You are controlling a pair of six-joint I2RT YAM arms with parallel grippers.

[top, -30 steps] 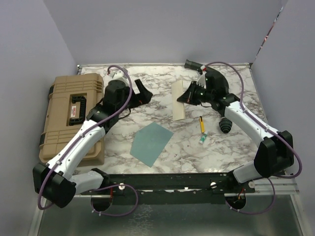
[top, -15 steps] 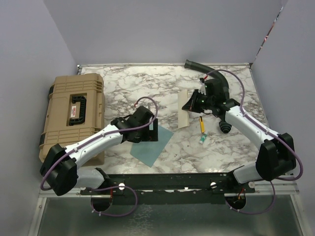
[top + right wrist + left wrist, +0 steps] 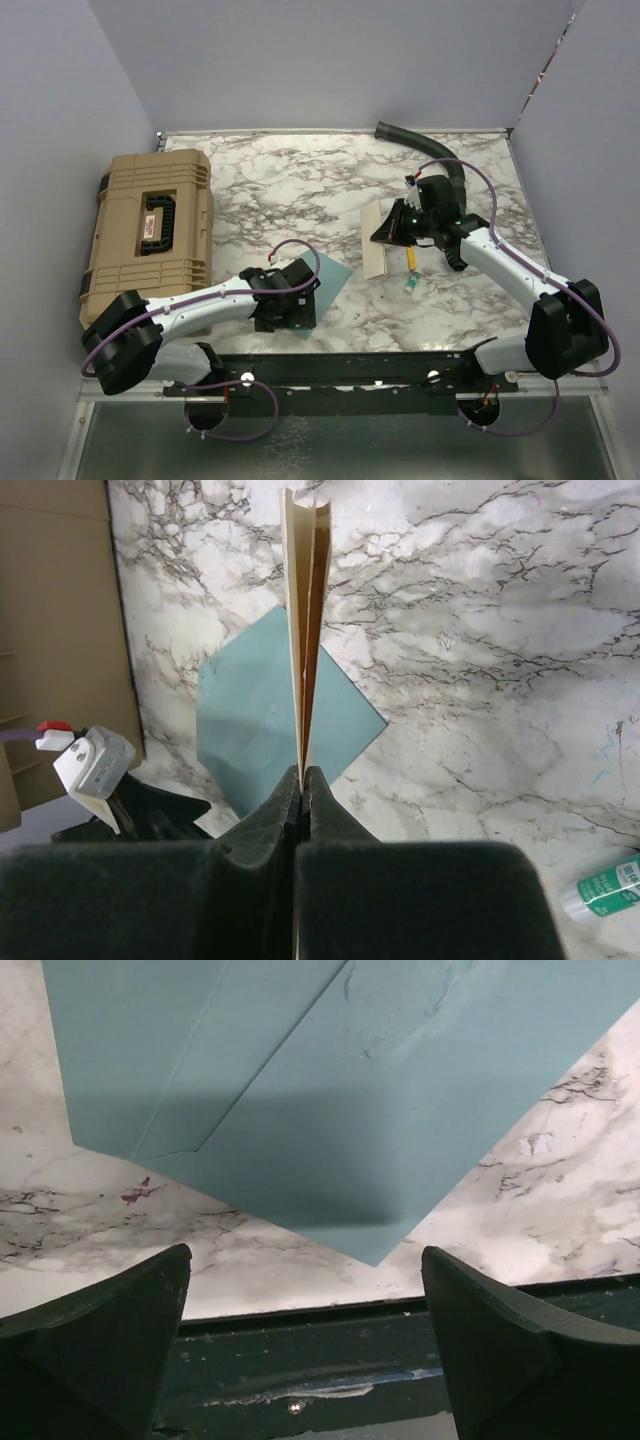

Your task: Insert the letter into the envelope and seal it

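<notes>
Marble table (image 3: pixel 300 180), lilac walls (image 3: pixel 300 60) — left gripper (image 3: pixel 305 1260) spread over the envelope (image 3: pixel 350 1090); right gripper (image 3: pixel 302 775) pinches the letter (image 3: pixel 303 630).

The left gripper (image 3: pixel 288 312) is brought down from its raised position beside the tan case (image 3: pixel 150 230) at the rear left. It is now set low over the near corner of the envelope (image 3: pixel 330 277), much of which is thereby covered in the top view. The letter (image 3: pixel 375 250), clamped in the right gripper (image 3: pixel 393 232), is carried from the rear centre of the table (image 3: pixel 300 180) towards the near edge and is now positioned closer to the envelope.
</notes>
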